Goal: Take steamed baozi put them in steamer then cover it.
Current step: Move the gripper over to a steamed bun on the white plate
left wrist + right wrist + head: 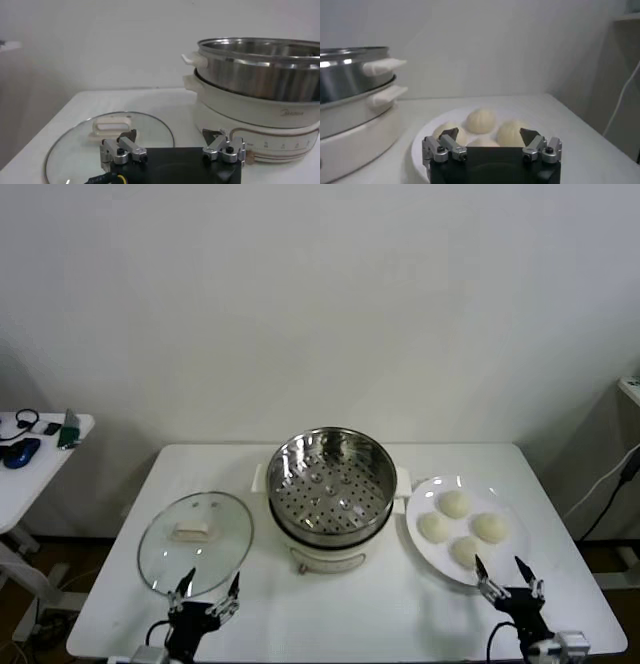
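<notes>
I see both arms low at the near edge of the table (120,584), only their wrists and grippers showing in the head view. My left gripper (207,589) sits at about 7 o'clock from the steamer (330,489), pointing forward, level with the tabletop; its fingers (127,136) are spread wide and hold nothing, and their tips stand just at the near rim of the lid (195,541). My right gripper (503,576) sits at about 5 o'clock from the steamer, posed the same way, its fingers (449,134) spread wide and empty, tips at the near edge of the plate (420,539).

The steamer stands at the middle of the table on its white base, uncovered, its perforated floor bare. The lid lies flat on the table at 8 o'clock from it, handle up, just beside the base but apart from it. The four buns (454,504) rest together on the plate at 3 o'clock from the steamer; the plate's rim comes close to the steamer's side handle.

Open tabletop runs along the near edge between my two grippers. The plate's outer rim lies near the table's right edge. A side table (40,474) with small items stands off at 9 o'clock.
</notes>
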Controlling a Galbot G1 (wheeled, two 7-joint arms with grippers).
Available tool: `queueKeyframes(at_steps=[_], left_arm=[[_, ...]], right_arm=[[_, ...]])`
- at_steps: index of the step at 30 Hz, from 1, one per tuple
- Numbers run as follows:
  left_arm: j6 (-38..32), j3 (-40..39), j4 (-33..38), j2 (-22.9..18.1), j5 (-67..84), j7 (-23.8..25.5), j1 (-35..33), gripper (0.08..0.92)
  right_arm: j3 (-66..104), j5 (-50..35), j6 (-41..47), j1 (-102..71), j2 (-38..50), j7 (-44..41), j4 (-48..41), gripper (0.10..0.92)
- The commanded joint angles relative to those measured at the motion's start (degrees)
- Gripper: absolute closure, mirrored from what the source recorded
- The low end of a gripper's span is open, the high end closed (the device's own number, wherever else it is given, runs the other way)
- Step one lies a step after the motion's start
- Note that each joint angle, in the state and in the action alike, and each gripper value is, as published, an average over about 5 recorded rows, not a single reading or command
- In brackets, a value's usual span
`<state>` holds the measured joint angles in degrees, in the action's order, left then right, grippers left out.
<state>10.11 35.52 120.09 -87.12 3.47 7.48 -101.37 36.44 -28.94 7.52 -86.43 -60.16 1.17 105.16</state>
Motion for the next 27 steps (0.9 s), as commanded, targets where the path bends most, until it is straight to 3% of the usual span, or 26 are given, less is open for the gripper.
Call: queueKeyframes(at_steps=[1, 7, 12, 16, 21, 27], left_arm=[[0.17, -0.09, 0.24, 0.02, -0.03, 0.09, -0.01, 0.177], [0.05, -0.59, 0.18, 0.12, -0.21, 0.03, 0.01, 0.177], [0.04, -0.70, 0.25, 0.13, -0.26, 0.06, 0.07, 0.177], [0.08, -0.78, 0.37, 0.13, -0.57, 0.18, -0.03, 0.177], [-0.10, -1.04, 0.34, 0.19, -1.13, 0.36, -0.45, 0.177], [-0.62, -1.33, -0.74, 0.20, -1.81, 0.40, -0.31, 0.177]], right_arm=[[-0.79, -1.16, 10.93, 12.12, 6.13, 1.65, -0.24, 0.203], [-14.51, 3.25, 20.52, 32.75, 19.91, -9.20, -10.40, 0.203], [-34.44, 14.97, 17.16, 51.19, 31.30, -27.71, -22.23, 0.203], [-53.38, 25.33, 8.08, 67.55, 37.35, -47.38, -30.32, 0.203], [-78.69, 31.76, -5.31, 90.65, 38.35, -65.29, -38.69, 0.203], [-102.26, 25.76, -7.04, 109.94, 32.80, -72.36, -41.95, 0.203]])
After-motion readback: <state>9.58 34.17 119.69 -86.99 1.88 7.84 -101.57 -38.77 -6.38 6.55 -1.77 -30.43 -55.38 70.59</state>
